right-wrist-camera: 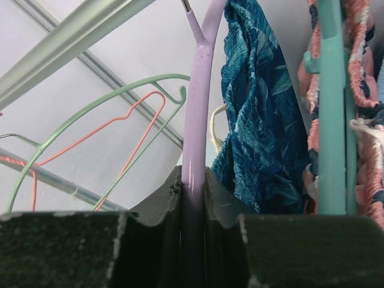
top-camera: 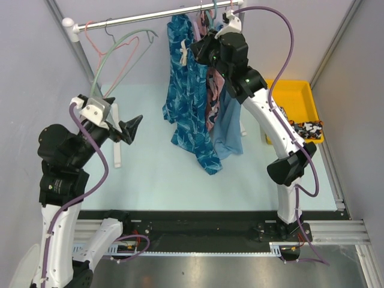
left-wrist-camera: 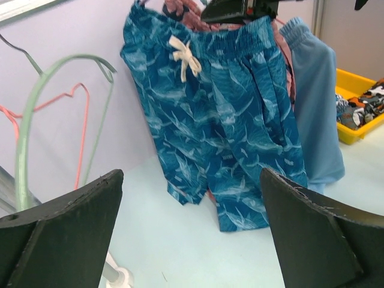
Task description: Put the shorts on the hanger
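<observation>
The blue shorts (left-wrist-camera: pixel 222 120) hang up by the metal rail (top-camera: pixel 150 16), touching a pink patterned garment (top-camera: pixel 211 101). They seem to sit on the lilac hanger (right-wrist-camera: pixel 195 108), but the arm hides that part. The right gripper (right-wrist-camera: pixel 193 180) squeezes the hanger's stem. The left gripper (top-camera: pixel 131 128) is wide open, well apart from the shorts.

Shorts (top-camera: pixel 187 102) on hanger (right-wrist-camera: pixel 195 120), apparently under rail (top-camera: pixel 138 18); other garments (top-camera: pixel 229 123) right; bin (top-camera: pixel 295 96) farther right.

No writing, label, brand or number can be read in any view; the shorts (left-wrist-camera: pixel 222 138) carry a streaky pattern only, and the patterned pieces in the yellow bin (top-camera: pixel 294 96) are too small to tell
</observation>
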`<control>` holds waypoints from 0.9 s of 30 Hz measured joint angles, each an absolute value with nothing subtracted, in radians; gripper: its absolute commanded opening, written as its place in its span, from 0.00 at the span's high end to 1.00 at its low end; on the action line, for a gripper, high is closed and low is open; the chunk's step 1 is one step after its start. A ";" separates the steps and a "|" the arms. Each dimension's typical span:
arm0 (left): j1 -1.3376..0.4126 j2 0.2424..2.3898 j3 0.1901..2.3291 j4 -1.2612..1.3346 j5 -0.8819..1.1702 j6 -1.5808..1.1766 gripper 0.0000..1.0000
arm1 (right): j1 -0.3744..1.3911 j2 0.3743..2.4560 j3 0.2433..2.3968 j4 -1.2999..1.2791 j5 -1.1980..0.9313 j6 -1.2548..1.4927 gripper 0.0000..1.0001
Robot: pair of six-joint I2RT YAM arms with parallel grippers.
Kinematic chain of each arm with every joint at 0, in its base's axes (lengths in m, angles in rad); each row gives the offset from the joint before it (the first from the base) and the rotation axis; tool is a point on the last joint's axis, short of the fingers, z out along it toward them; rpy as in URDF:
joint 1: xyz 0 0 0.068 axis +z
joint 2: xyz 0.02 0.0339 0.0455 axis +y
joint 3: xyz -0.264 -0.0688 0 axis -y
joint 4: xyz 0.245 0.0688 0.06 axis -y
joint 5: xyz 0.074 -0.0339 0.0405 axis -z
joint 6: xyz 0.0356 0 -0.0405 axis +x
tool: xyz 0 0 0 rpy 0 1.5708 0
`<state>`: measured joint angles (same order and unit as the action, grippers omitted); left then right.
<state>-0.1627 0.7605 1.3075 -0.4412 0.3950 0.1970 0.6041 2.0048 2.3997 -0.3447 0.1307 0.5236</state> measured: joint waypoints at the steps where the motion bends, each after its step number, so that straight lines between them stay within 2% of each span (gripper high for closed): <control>1: -0.163 0.766 1.308 -0.446 0.395 0.192 0.00 | 0.600 2.005 2.393 -0.338 0.130 0.524 1.00; 3: -0.163 0.783 1.309 -0.466 0.396 0.184 0.00 | 0.598 2.005 2.383 -0.327 0.127 0.524 0.97; 4: -0.163 0.793 1.309 -0.477 0.398 0.183 0.00 | 0.597 2.005 2.376 -0.323 0.126 0.523 0.93; 5: -0.163 0.802 1.309 -0.490 0.401 0.181 0.00 | 0.595 2.005 2.369 -0.319 0.125 0.523 0.83; 7: -0.163 0.813 1.307 -0.511 0.408 0.175 0.00 | 0.593 2.005 2.357 -0.315 0.123 0.521 0.80; 10: -0.162 0.822 1.293 -0.546 0.426 0.167 0.00 | 0.593 2.005 2.331 -0.307 0.122 0.517 0.69; 14: -0.162 0.822 1.277 -0.591 0.441 0.158 0.00 | 0.593 1.996 2.299 -0.270 0.118 0.498 0.37; 17: -0.161 0.822 1.272 -0.608 0.451 0.157 0.00 | 0.591 1.970 2.277 -0.255 0.115 0.482 0.25; 20: -0.161 0.826 1.272 -0.633 0.461 0.156 0.00 | 0.589 1.918 2.236 -0.244 0.099 0.460 0.17; 27: -0.161 0.899 1.305 -0.743 0.496 0.155 0.00 | 0.590 1.714 2.062 -0.167 0.061 0.358 0.10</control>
<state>-0.1612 0.8986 1.3048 -0.7425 0.4961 0.1555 0.5896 1.7142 2.0624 -0.1665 0.0612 0.3576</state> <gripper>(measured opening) 0.996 0.874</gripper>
